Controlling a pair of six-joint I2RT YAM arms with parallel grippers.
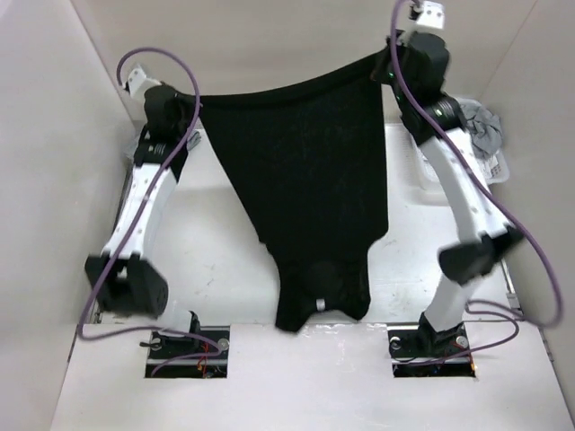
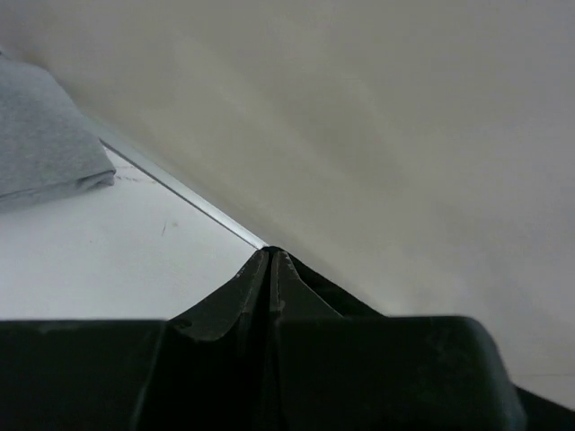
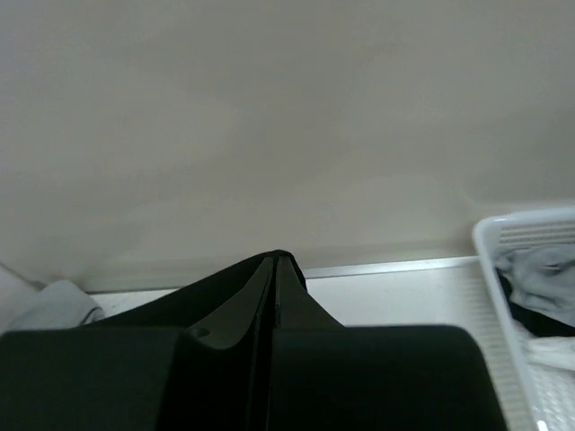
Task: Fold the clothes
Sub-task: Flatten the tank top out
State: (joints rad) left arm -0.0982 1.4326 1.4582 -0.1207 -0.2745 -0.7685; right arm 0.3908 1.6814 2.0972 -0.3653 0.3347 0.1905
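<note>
2 robot arms hold a black garment (image 1: 305,171) aloft by its top edge, the left gripper (image 1: 189,103) and the right gripper (image 1: 388,63) each pinched tight on a corner of the fabric, the right one raised higher. The cloth hangs stretched between them over the white table (image 1: 216,242). Its narrow lower end, bearing a tiny pale label (image 1: 320,305), reaches the table's near edge.

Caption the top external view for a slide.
Left hand and right hand hold the black garment up by two corners, spread wide above the table.
</note>
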